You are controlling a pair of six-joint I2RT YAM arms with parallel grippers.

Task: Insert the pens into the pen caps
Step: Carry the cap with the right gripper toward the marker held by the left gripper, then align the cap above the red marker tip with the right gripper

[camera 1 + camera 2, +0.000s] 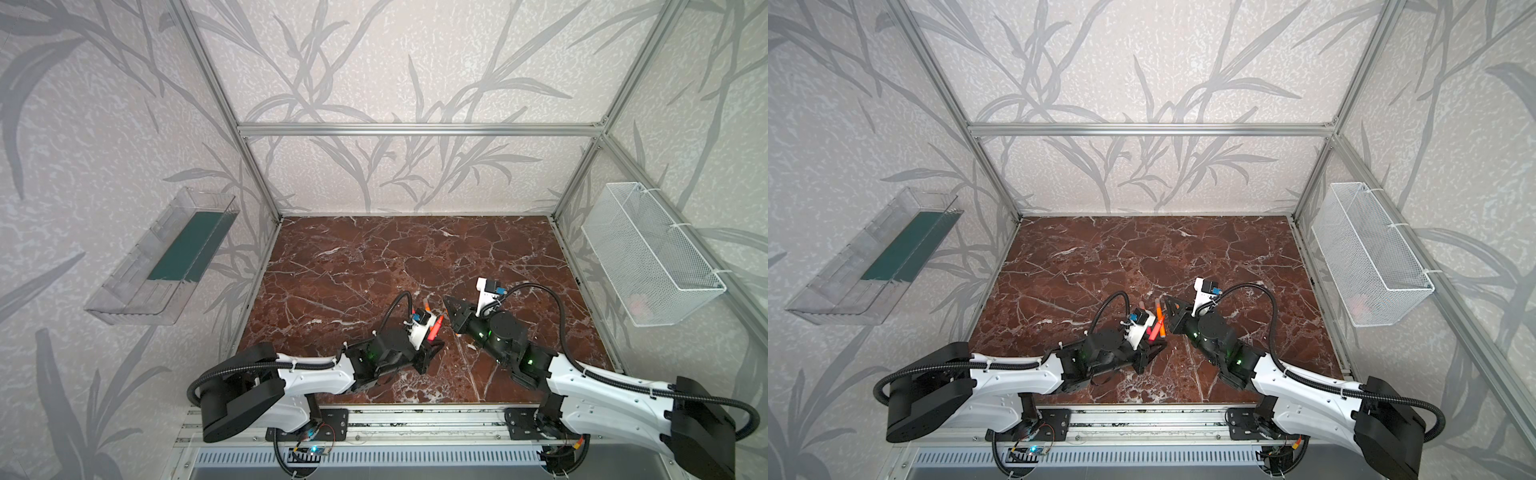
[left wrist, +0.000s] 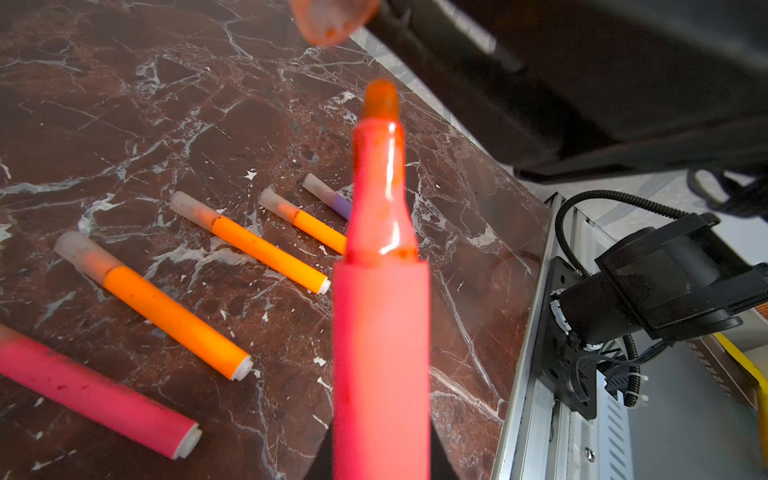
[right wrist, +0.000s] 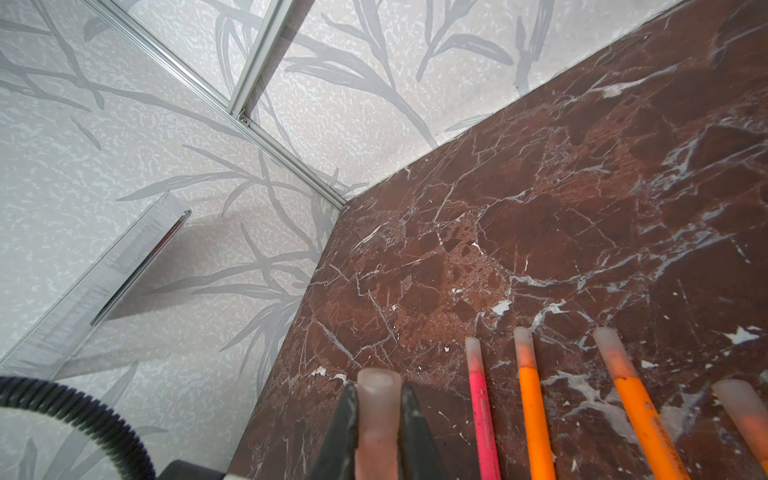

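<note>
— What's on the brown marble table (image 2: 124, 104)?
— Five capped pens (image 2: 174, 316). Above it, the left jaws clamp a slim red-pink marker pen (image 2: 380, 332); the right jaws clamp a short translucent pinkish cap (image 2: 332, 18) just beyond its tip, slightly off-axis.

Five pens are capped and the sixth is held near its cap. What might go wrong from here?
1. The nib of the red-pink pen sits short of the cap and looks off its axis; pushing now may hit the rim.
2. The right tool pinches the smooth cap by its sides, so a push may slide it back.
3. A dropped part could knock the capped pens below.
</note>
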